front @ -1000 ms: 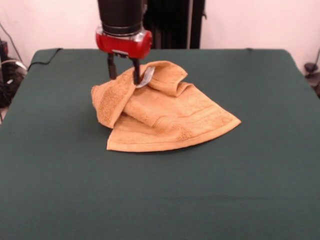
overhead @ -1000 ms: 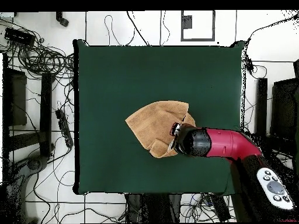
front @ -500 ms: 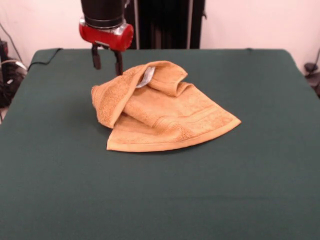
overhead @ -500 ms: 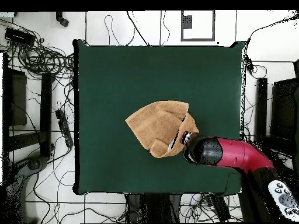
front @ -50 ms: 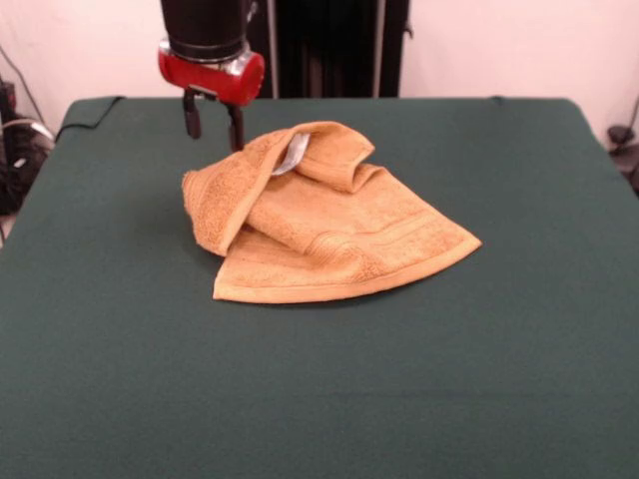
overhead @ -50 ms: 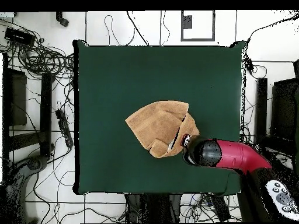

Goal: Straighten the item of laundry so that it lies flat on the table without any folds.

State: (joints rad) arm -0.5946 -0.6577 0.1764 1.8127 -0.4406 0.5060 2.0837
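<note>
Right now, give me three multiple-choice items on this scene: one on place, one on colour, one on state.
1. Where is the gripper?
A. above the table, beside the towel's far corner
B. pressing on the towel's middle
C. off the table

2. What colour is the table?
A. white
B. dark green
C. red

3. How does the towel lie?
A. flat
B. rolled into a tube
C. bunched, folded over itself

Answers: 1 A, the fingers hang just off the towel's edge, holding nothing. 2 B, the cloth is green. 3 C, layers overlap and a white label shows.
</note>
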